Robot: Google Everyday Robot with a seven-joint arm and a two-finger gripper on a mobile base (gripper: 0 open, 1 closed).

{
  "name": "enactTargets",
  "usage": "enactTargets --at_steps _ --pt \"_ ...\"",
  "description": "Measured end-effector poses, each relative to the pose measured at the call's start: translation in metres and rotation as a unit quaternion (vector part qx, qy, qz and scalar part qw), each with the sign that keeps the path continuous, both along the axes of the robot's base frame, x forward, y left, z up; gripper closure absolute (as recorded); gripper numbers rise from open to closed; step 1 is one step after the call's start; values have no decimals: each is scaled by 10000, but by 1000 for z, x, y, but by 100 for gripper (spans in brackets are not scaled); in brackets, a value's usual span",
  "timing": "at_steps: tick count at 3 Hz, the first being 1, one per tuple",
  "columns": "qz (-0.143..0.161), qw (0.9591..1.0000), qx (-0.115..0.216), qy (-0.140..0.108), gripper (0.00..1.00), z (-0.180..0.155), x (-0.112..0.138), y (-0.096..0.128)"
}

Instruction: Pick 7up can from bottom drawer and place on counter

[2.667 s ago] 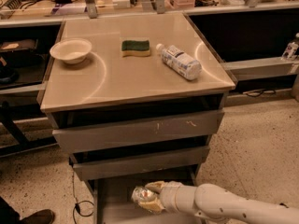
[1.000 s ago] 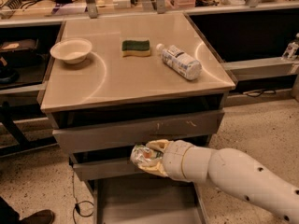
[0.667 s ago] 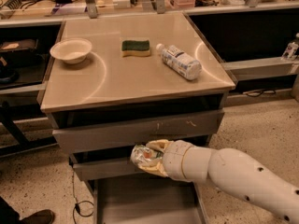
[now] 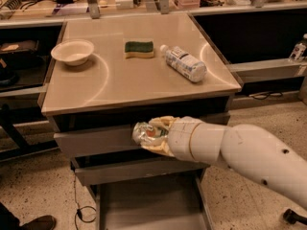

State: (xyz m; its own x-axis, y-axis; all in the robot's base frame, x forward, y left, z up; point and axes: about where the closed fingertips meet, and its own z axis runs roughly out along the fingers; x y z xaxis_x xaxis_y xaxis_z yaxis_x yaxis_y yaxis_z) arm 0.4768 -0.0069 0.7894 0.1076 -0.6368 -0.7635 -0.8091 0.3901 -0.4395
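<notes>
7up can (image 4: 144, 133) | clamped in pincer (image 4: 154, 134) | above open btm drawer (image 4: 148, 209)

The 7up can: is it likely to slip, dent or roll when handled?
The 7up can looks small, thin shiny metal: probably light, easily dented. Its smooth skin may slip in the gripper, which holds it before the top drawer, below the counter. Laid sideways, it would likely roll.

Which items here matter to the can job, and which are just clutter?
Job: 7up can, held by the gripper in front of the upper drawers; bottom drawer, open; counter.
Lying about: bowl, sponge, plastic bottle, all on the counter.
</notes>
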Motion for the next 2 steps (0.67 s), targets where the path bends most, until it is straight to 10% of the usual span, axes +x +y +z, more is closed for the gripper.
enactTargets --at_steps 2 --pt "359 9976 -91 -580 100 91 40 20"
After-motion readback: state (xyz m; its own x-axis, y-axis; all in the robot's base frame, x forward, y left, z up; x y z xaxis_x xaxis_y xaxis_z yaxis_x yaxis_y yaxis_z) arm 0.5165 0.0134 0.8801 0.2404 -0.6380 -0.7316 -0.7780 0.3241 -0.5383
